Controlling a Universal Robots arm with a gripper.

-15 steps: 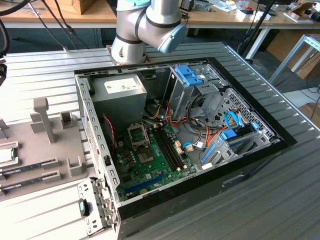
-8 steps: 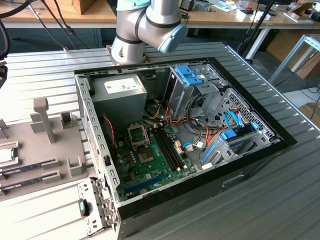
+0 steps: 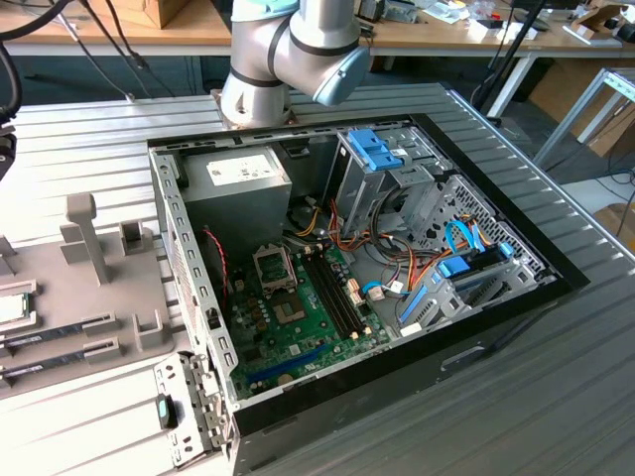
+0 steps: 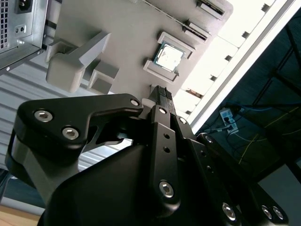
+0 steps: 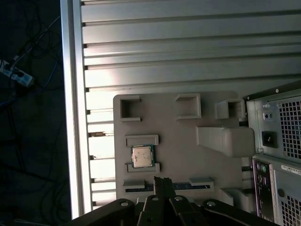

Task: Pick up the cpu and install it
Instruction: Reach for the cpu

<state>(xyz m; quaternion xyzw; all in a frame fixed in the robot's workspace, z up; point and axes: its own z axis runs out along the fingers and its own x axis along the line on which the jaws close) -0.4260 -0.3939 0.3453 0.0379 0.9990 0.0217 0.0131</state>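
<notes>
- Exterior view: the open computer case (image 3: 496, 332) lies on the ribbed bench (image 3: 556, 416). The cpu (image 3: 12, 308) sits on the grey fixture plate (image 3: 99, 288) at the exterior view's left.
- Second wrist view: the end effector (image 4: 161, 92) hangs above the plate, closed on nothing, apart from the cpu.
- First wrist view: the cpu lies flat between two brackets (image 5: 142, 140).

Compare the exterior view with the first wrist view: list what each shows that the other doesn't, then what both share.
Exterior view: the arm, and inside the open case the motherboard with its socket. First wrist view: the gripper and the case's rear panel. Both: the grey tray with the cpu seated in it.
</notes>
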